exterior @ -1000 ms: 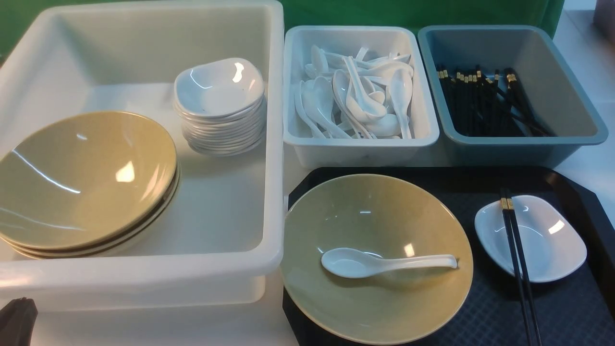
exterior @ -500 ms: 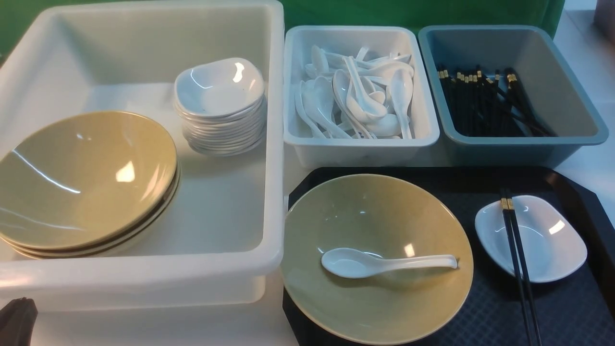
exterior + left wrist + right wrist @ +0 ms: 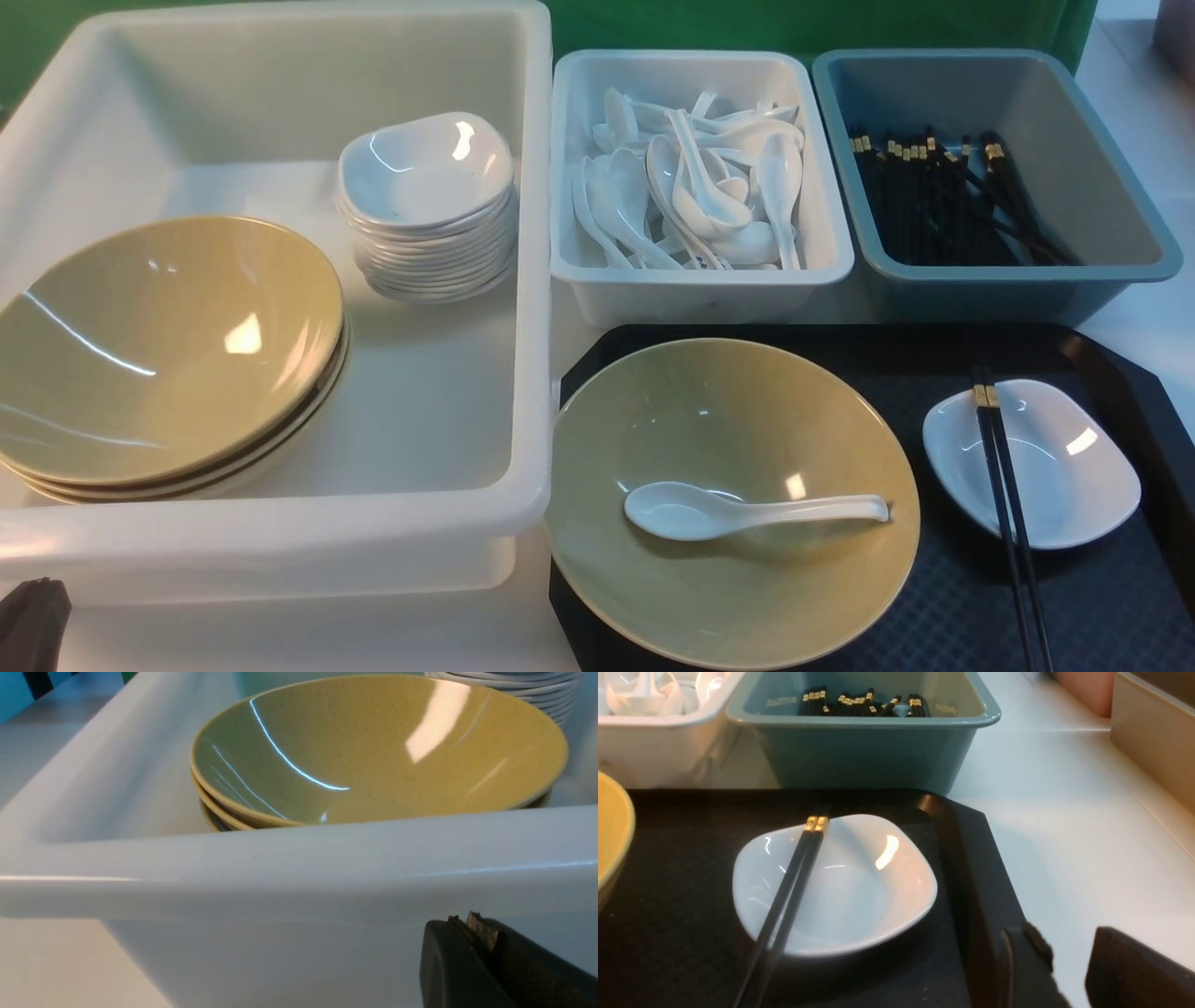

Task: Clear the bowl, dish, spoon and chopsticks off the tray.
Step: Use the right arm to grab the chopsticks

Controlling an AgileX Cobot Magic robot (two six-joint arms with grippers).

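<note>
The olive-yellow bowl sits on the left part of the black tray, with the white spoon lying inside it. The small white dish stands on the tray's right part, and the black chopsticks lie across it. In the right wrist view the dish, the chopsticks and the tray's rim show. My right gripper is open and empty, beside the tray's right rim. My left gripper is shut and empty, low in front of the white tub.
The big white tub on the left holds stacked olive-yellow bowls and stacked white dishes. Behind the tray stand a white tub of spoons and a grey-blue bin of chopsticks. A beige box stands far right.
</note>
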